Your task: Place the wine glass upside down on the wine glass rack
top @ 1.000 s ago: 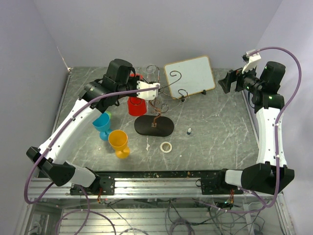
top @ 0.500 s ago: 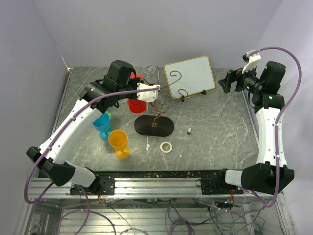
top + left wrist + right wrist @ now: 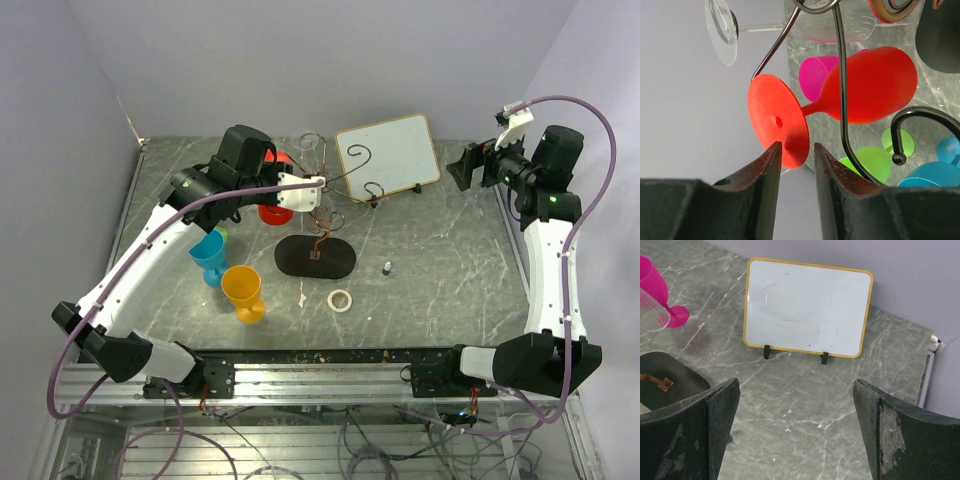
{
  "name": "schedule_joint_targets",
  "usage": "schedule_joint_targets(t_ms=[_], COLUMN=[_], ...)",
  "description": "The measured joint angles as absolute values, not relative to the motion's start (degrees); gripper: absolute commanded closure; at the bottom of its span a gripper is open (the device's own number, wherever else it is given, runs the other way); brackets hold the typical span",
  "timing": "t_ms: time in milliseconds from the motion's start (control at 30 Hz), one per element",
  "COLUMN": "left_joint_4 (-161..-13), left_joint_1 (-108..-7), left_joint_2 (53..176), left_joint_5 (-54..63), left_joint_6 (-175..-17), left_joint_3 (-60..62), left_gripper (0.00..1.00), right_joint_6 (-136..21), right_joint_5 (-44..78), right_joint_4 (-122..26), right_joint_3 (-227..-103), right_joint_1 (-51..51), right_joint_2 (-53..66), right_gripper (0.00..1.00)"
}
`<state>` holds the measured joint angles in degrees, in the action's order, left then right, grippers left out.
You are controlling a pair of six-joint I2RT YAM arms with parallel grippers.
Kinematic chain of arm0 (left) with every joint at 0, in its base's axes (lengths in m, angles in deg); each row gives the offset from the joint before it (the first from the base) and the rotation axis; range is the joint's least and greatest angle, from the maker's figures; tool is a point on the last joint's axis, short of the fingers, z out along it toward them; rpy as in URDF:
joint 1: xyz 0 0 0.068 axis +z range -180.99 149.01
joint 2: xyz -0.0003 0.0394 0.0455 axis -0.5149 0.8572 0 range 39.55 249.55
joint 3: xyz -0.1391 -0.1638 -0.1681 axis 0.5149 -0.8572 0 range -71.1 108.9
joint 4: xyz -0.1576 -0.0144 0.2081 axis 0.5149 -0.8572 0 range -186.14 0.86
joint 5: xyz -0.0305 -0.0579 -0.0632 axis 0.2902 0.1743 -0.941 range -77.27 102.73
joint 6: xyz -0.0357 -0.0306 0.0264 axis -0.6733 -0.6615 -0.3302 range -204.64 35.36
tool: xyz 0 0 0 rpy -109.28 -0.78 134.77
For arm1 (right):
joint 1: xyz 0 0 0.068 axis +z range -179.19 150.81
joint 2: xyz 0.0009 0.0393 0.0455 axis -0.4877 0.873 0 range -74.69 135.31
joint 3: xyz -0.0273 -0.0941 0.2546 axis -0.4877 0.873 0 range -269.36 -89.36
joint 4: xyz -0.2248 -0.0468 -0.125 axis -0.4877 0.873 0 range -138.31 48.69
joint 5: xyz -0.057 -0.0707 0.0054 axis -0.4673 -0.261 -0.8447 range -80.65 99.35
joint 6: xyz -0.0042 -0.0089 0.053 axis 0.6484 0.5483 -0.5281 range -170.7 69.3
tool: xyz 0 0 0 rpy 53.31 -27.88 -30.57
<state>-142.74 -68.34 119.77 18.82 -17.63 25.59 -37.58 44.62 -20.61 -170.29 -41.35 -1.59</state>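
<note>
The red wine glass (image 3: 275, 212) hangs foot-up among the rack's dark wire arms (image 3: 350, 165), which rise from the black oval base (image 3: 315, 257). In the left wrist view its bowl passes behind a wire arm (image 3: 840, 75) and points away. My left gripper (image 3: 292, 180) is at the foot (image 3: 775, 117). Its jaws (image 3: 797, 150) stand a narrow gap apart round the foot's rim, with wall showing between them. My right gripper (image 3: 463, 167) is wide open and empty at the far right, and the right wrist view (image 3: 796, 385) shows only table between its fingers.
A clear glass (image 3: 722, 30) hangs on the rack too. Blue (image 3: 208, 255) and orange (image 3: 243, 290) glasses stand at front left; a green one is beside the blue one and a pink one behind the rack. A white board (image 3: 388, 155) stands at the back, with a tape roll (image 3: 340, 299) in front.
My left gripper has shifted slightly, and less of the red glass's bowl shows below it. The right arm has not moved.
</note>
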Motion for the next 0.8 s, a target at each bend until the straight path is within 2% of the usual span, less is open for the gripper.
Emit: schedule_joint_targets(t_ms=[133,333,600,800], left_joint_4=[-143.12,-145.26,-146.63,-145.54], left_joint_1=[-68.34,-68.34,-67.22,-58.65], left_joint_2=[118.77,117.19,114.79,111.77], left_joint_5=[18.86,18.88,17.72,13.11], left_joint_6=[-18.31,-20.87,-26.75,-35.78], left_joint_3=[25.59,26.2,28.87,29.89], left_gripper=[0.44,0.19,0.1,0.05], right_joint_6=[-37.54,-37.25,-36.81,-36.71], right_joint_5=[44.59,44.55,44.55,44.51], right_joint_4=[-20.61,-20.58,-20.56,-20.56], right_joint_3=[-170.29,-170.29,-170.29,-169.87], right_joint_1=[-41.37,-41.37,-41.4,-41.42], right_joint_2=[-1.57,-1.55,-1.52,-1.55], right_gripper=[0.05,0.05,0.04,0.04])
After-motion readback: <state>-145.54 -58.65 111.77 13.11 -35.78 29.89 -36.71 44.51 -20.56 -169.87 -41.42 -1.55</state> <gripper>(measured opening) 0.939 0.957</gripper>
